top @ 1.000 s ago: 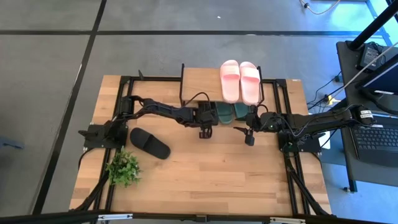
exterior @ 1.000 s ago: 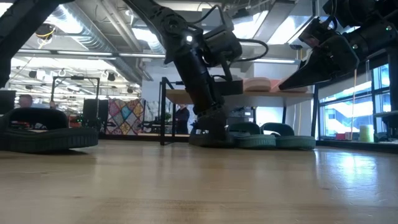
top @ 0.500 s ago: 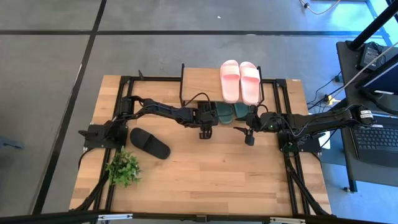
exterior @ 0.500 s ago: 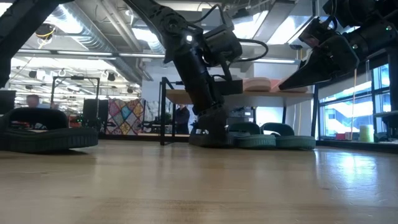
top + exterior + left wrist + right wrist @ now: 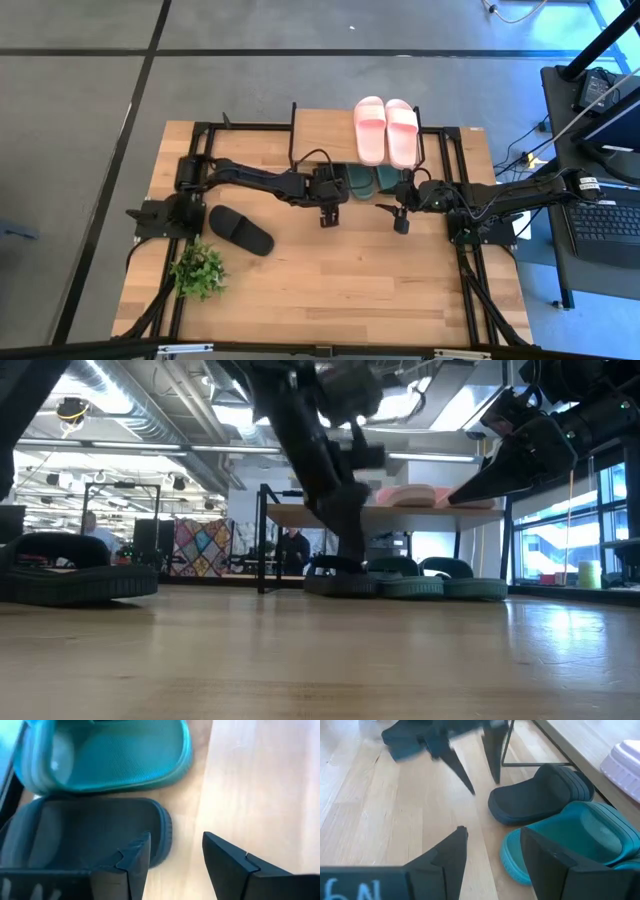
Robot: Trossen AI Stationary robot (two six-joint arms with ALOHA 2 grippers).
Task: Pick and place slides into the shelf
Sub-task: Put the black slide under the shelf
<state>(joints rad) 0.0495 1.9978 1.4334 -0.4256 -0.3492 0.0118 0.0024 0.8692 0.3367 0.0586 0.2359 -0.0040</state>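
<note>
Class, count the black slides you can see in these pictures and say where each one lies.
2. One black slide lies on the open tabletop near the plant; the other black slide sits under the shelf beside a green slide. No others show.

The shelf (image 5: 325, 135) is a low rack with a light wooden top board on a thin black metal frame, standing at the far edge of the table. The pale pink pair (image 5: 386, 130) lies side by side on the right part of the top board. Under the board, on the tabletop, the dark green pair (image 5: 372, 180) stands side by side, and one black slide (image 5: 540, 792) lies just beside the green ones, on their left. The other black slide (image 5: 240, 229) lies alone on the tabletop, well apart from the shelf, turned at an angle.
</note>
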